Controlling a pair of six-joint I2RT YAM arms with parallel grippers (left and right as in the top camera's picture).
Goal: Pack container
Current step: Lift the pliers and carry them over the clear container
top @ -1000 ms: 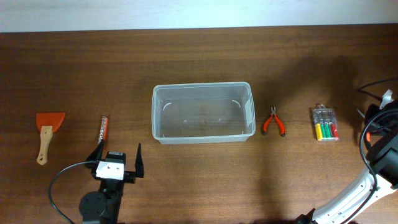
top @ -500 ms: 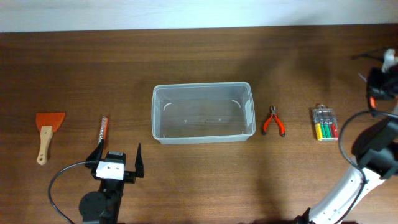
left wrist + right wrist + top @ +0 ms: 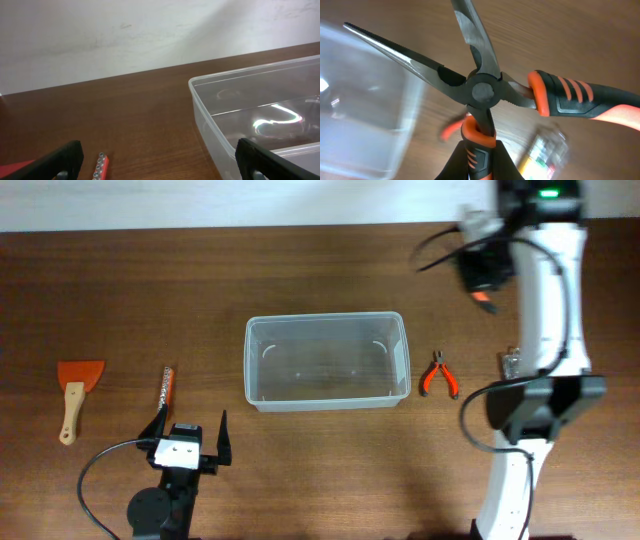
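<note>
The container (image 3: 327,317), a clear rectangular tub, stands empty at the table's middle; its near corner shows in the left wrist view (image 3: 200,100) and it appears blurred in the right wrist view (image 3: 360,100). My right gripper (image 3: 483,275) hangs high over the table, right of and behind the tub. It (image 3: 481,150) is shut on one orange-and-black handle of large long-nose pliers (image 3: 482,90), whose jaws gape. My left gripper (image 3: 190,437) rests open near the front left, with nothing between its fingers (image 3: 60,160).
Small red pliers (image 3: 439,376) lie just right of the tub. A clear case with green and yellow items (image 3: 510,363) is mostly hidden under my right arm. An orange bit strip (image 3: 167,387) and an orange scraper (image 3: 78,385) lie at the left.
My right arm has swung from the table's right edge up and leftward over the back of the table, carrying the large pliers. The left arm has stayed still.
</note>
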